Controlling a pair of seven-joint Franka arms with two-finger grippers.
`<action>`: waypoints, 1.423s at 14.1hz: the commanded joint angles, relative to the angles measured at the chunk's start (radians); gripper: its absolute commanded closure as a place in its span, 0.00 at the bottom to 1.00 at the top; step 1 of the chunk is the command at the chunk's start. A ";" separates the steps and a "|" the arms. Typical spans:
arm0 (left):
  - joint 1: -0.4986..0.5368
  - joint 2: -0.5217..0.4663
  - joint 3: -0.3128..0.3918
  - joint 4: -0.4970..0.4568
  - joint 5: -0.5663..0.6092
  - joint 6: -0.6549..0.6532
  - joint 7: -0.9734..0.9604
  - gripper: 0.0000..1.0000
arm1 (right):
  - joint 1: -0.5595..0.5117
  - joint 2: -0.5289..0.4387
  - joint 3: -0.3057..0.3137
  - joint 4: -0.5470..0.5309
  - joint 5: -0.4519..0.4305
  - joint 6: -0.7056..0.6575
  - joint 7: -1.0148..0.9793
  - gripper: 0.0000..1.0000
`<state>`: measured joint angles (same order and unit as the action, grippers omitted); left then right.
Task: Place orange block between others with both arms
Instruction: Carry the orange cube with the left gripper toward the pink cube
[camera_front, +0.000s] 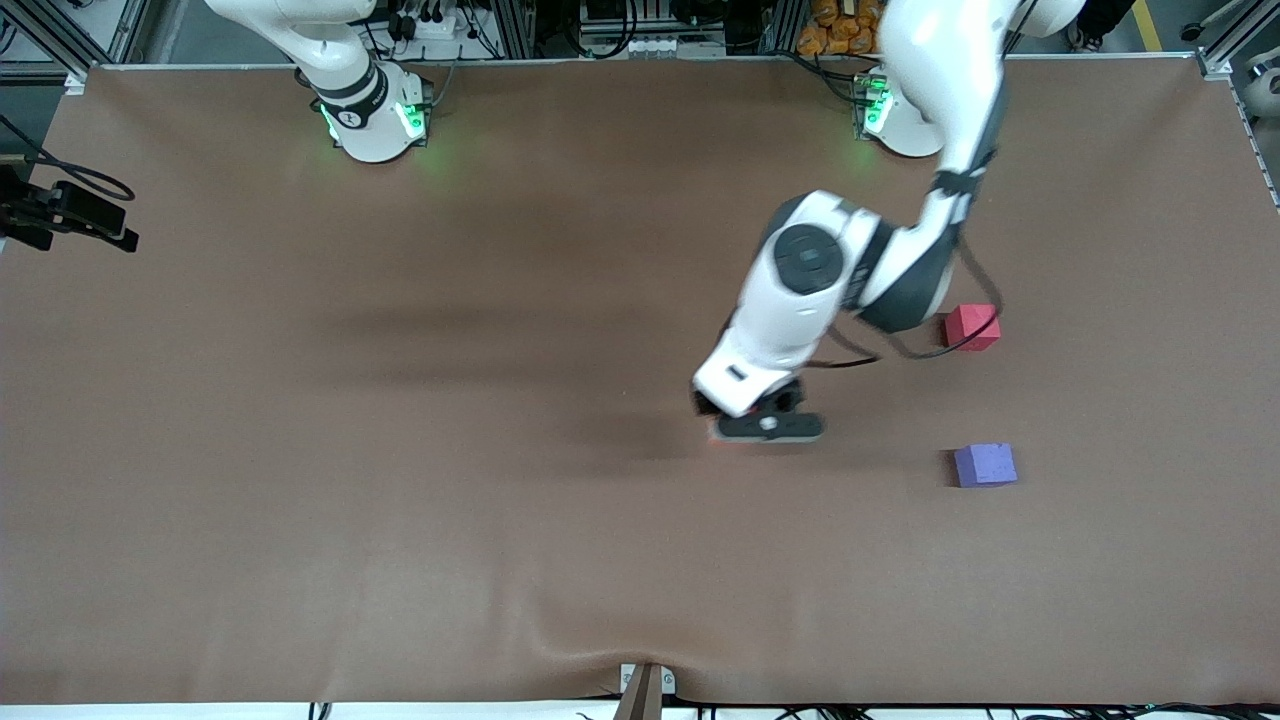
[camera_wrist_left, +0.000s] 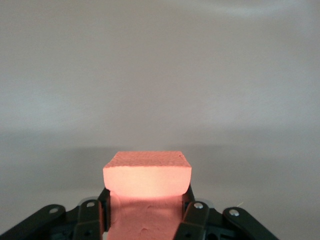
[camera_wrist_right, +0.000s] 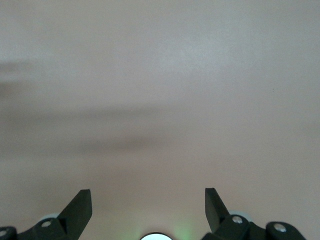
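The orange block (camera_wrist_left: 147, 175) sits between the fingers of my left gripper (camera_wrist_left: 147, 196), which is shut on it. In the front view the left gripper (camera_front: 762, 428) is well above the middle of the table. The hand hides the block there except for an orange sliver (camera_front: 714, 437). The pinkish-red cube (camera_front: 972, 327) and the purple-blue cube (camera_front: 985, 465) lie toward the left arm's end, the purple one nearer the front camera, with a gap between them. My right gripper (camera_wrist_right: 148, 200) is open over bare table. That arm's base (camera_front: 370, 110) and gripper show in the front view.
A brown mat (camera_front: 400, 450) covers the table. The left arm's black cable (camera_front: 925, 352) hangs next to the pinkish-red cube. The black right gripper (camera_front: 70, 215) juts in at the right arm's end. A small bracket (camera_front: 645, 685) sits at the table's front edge.
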<state>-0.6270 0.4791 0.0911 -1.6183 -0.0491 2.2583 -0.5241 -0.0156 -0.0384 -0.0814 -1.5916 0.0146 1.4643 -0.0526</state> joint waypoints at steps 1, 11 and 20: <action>0.036 -0.148 -0.002 -0.234 0.015 0.023 0.058 0.97 | -0.021 -0.003 0.012 0.001 0.011 -0.006 -0.003 0.00; 0.285 -0.287 -0.008 -0.455 0.057 0.050 0.430 0.97 | -0.020 -0.003 0.014 0.001 0.011 -0.007 -0.003 0.00; 0.366 -0.297 -0.007 -0.572 0.057 0.211 0.507 0.99 | -0.014 -0.006 0.018 0.007 0.011 -0.009 0.000 0.00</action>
<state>-0.2830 0.2123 0.0945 -2.1487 -0.0122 2.4378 -0.0485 -0.0156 -0.0381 -0.0756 -1.5918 0.0146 1.4644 -0.0527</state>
